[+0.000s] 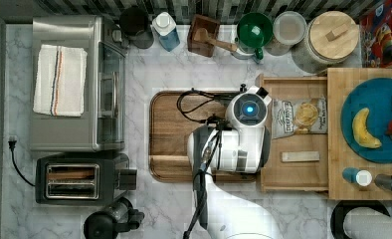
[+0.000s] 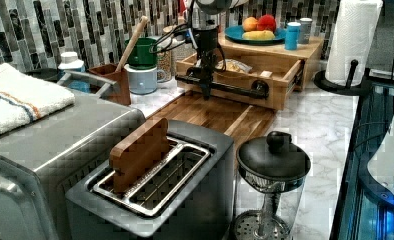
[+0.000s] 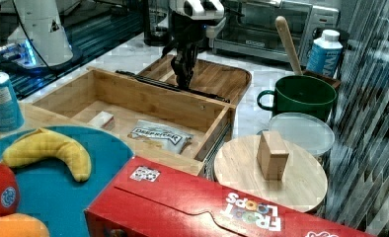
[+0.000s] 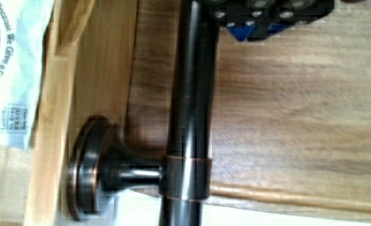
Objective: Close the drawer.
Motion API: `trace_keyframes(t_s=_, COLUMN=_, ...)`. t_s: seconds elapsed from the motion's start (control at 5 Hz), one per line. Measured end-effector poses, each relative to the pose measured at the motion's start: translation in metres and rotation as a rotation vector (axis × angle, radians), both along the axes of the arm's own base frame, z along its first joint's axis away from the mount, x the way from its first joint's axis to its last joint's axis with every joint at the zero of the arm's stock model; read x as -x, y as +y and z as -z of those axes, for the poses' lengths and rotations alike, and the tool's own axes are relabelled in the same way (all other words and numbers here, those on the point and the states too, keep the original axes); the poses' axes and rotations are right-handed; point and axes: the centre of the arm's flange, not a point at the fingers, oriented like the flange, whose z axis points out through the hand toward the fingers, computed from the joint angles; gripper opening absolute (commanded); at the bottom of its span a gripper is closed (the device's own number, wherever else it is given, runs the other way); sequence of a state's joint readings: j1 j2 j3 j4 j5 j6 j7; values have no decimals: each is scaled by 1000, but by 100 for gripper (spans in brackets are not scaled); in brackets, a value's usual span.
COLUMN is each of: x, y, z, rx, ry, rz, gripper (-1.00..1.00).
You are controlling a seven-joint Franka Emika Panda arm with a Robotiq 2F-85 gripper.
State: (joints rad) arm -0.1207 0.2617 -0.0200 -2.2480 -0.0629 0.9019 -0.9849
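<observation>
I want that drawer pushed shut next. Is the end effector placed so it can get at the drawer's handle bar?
Probably yes. The end effector sits right at the dark handle bar on the open drawer, above the dark board, with nothing between them.

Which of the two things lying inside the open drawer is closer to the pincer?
The chip bag, lying by the drawer's handle side near the pincer; the small wood block lies farther.

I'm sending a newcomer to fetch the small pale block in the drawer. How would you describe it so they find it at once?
Find the bamboo slab carrying the blue plate; an open light-wood drawer sticks out from under it. On the drawer's bottom lie a chip bag and a plain pale block. The block is unprinted and stick-shaped.
</observation>
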Motion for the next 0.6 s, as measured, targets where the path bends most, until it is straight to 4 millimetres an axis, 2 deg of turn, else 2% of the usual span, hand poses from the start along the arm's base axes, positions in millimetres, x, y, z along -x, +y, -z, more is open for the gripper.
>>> trace_keyframes(t_s=0.4, x=-10, y=-32, z=0, rx=6, ry=44, rz=-30, gripper=-100)
trace_keyframes(t_s=0.6, x=-18, y=-56, z=3, rx=-1, ry=48, rz=-59, gripper=-100)
